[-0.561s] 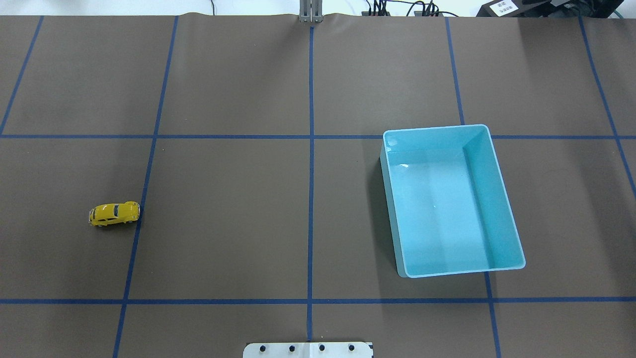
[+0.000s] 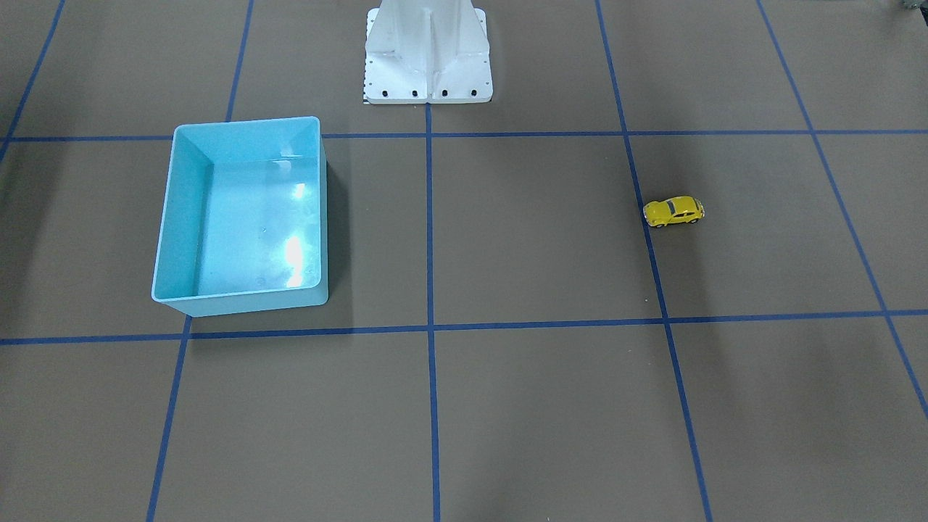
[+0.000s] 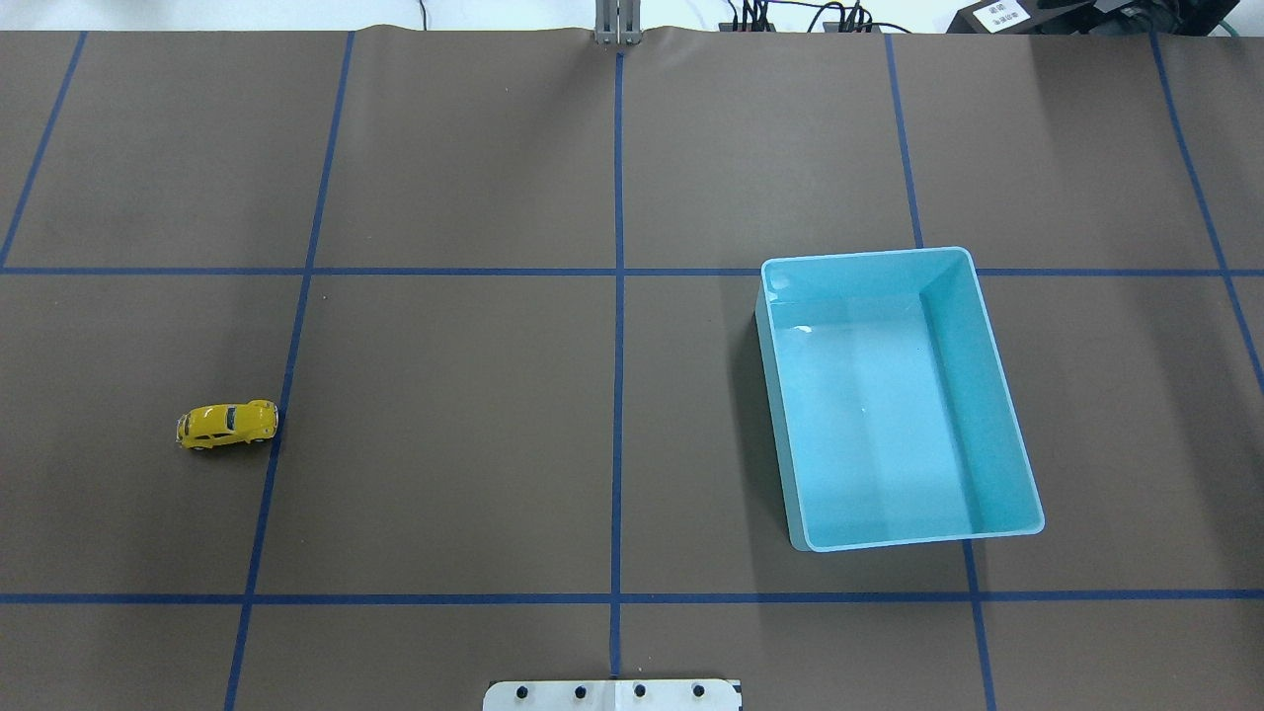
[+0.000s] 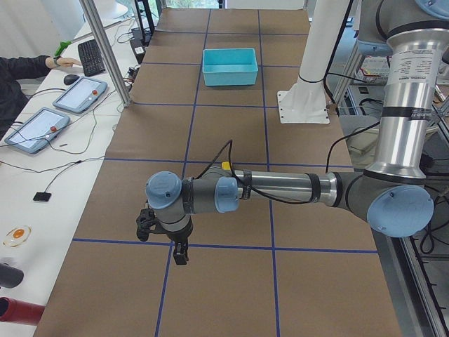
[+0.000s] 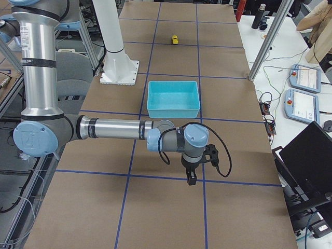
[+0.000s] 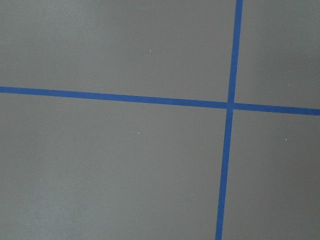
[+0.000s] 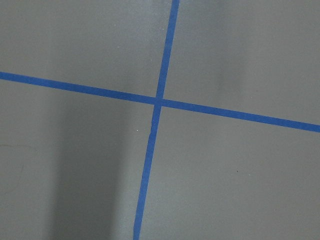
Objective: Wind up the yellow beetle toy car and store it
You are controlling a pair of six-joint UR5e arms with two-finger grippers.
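Yellow beetle toy car (image 3: 227,426) well apart fr. bin (image 3: 859,255); left hand (image 4: 181,258), right hand (image 5: 191,181): empty, can't tell if open or closed

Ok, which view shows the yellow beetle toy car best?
Overhead exterior: the yellow beetle toy car shows largest, unobstructed. Front-facing shows it clearly, slightly smaller. Exterior right shows it tiny; exterior left, mostly behind the left arm. Wrist cameras miss it.

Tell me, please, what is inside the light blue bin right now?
Nothing: the light blue bin shows only its bare, glossy floor, with no part covered. The yellow beetle toy car sits apart from it on the table.
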